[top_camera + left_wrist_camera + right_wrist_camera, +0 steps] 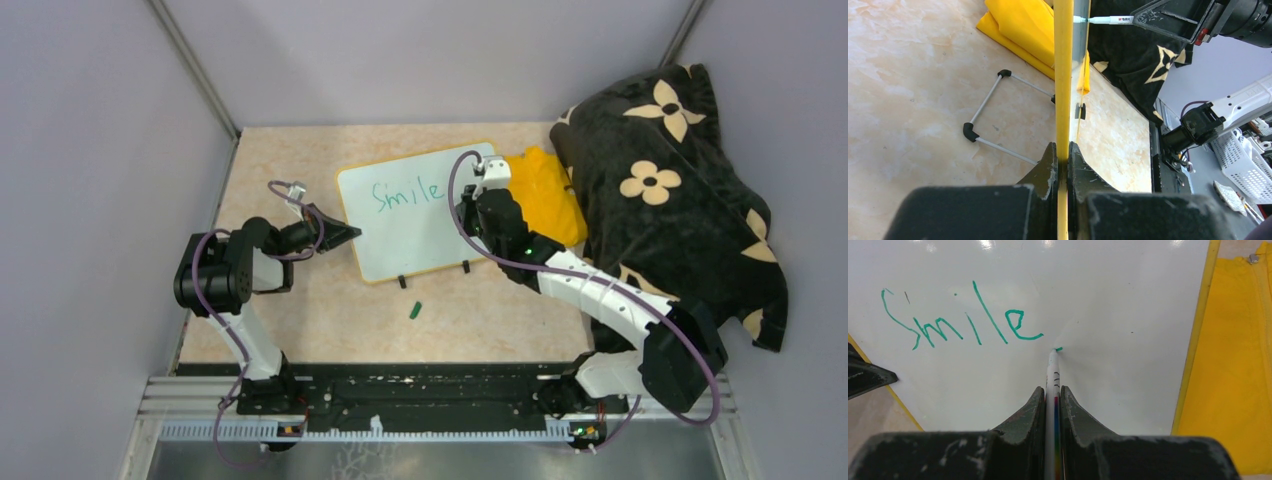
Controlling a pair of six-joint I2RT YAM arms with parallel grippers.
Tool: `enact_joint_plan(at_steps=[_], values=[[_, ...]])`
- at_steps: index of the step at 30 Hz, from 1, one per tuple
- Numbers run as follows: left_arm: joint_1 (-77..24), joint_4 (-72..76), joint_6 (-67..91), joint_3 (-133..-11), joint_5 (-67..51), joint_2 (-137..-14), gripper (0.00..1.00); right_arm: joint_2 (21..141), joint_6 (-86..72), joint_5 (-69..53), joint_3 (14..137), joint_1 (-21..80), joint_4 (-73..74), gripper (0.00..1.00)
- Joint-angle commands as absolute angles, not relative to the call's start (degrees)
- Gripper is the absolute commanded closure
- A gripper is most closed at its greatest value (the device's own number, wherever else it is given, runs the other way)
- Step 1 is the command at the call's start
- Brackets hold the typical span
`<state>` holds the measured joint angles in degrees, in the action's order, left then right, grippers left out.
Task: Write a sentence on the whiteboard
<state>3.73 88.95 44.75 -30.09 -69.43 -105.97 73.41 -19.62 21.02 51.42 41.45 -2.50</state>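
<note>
Whiteboard (415,235) stands on surface (300,320), left fingers (1045,167) clenched on its left frame edge; right fingers (1028,415) grasp marker (1053,371), long axis pointing into board, tip touching just right of sentence (955,320) word "Smile", blank area below.

Plain grey-lilac walls (100,120) enclose a counter (300,310) with a beige, marbled top, and thin metal struts (195,75) run up the back corners. Past the counter's near edge, a white slatted basket (1243,160) sits in soft, even light.
</note>
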Motion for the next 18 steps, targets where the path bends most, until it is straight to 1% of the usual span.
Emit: enact_joint_plan(at_steps=[1, 5, 11, 13, 18], values=[[3.4, 102.6, 43.4, -30.7, -69.7, -107.2, 1.0, 73.0, -21.0, 17.6, 53.1, 40.9, -3.9, 1.0], [3.4, 102.6, 43.3, -30.5, -69.7, -107.1, 1.0, 71.1, -21.5, 17.6, 52.9, 40.9, -3.2, 1.0], [3.4, 102.7, 43.3, -30.6, -69.6, -107.2, 1.0, 64.8, -20.1, 18.6, 51.9, 41.9, -2.9, 1.0], [3.4, 102.7, 43.3, -30.5, -69.6, -107.1, 1.0, 63.8, -18.4, 20.1, 51.8, 43.9, -2.6, 1.0], [3.4, 102.7, 43.2, -30.6, -69.7, -107.1, 1.0, 64.6, -13.0, 26.2, 50.8, 52.7, -3.8, 1.0]])
